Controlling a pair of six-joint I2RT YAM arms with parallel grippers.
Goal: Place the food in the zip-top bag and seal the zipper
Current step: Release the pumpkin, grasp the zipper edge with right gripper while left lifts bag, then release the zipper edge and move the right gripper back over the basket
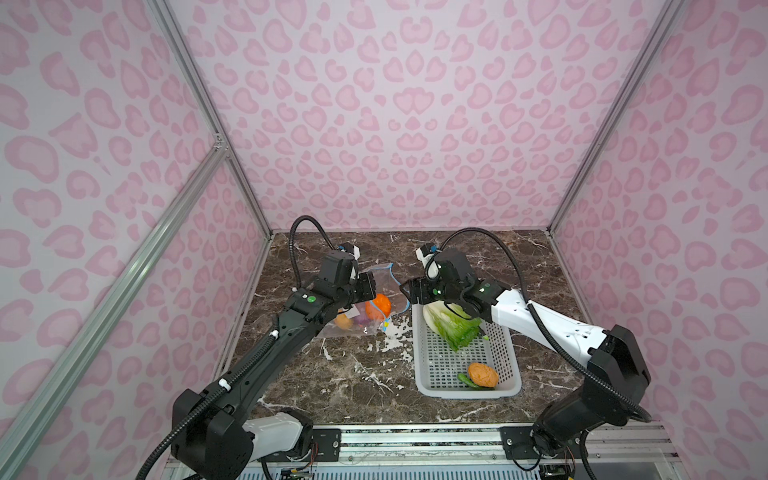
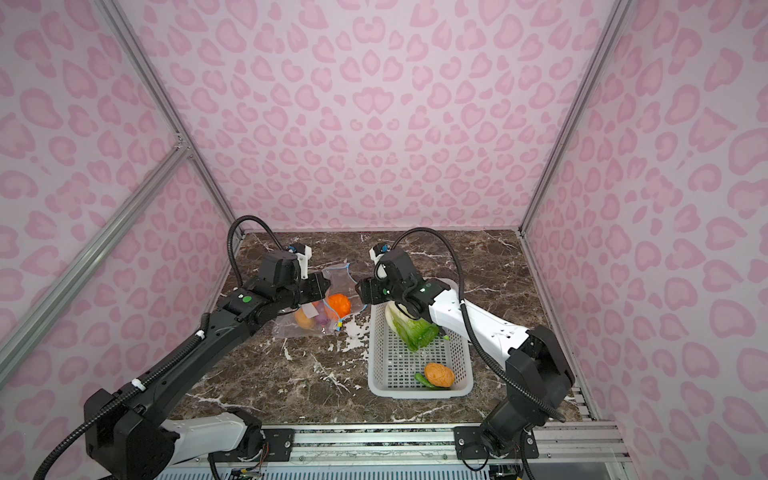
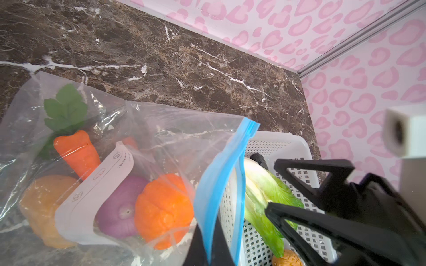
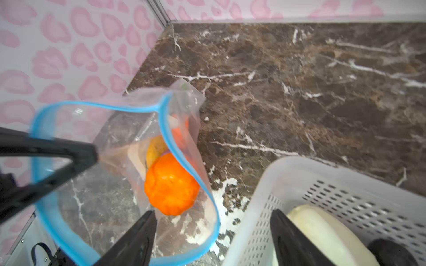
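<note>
My left tool (image 3: pixel 213 249) is clamped on the zipper (image 4: pixel 166 129) edge of the zip-top bag (image 3: pixel 161 138), holding its mouth open on the counter (image 1: pixel 353 374) just beside the white basket (image 4: pixel 299 175). My right tool (image 4: pixel 213 211) gapes wide and grips nothing, over the basket corner nearest the bag. The carrot (image 3: pixel 76 152), onion (image 3: pixel 119 207) and orange fruit (image 4: pixel 171 186) are in the bag. The cabbage (image 1: pixel 451 328) lies in the basket.

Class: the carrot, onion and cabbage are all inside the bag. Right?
No. The cabbage lies in the basket, as a top view shows; the carrot and onion are inside the bag.
</note>
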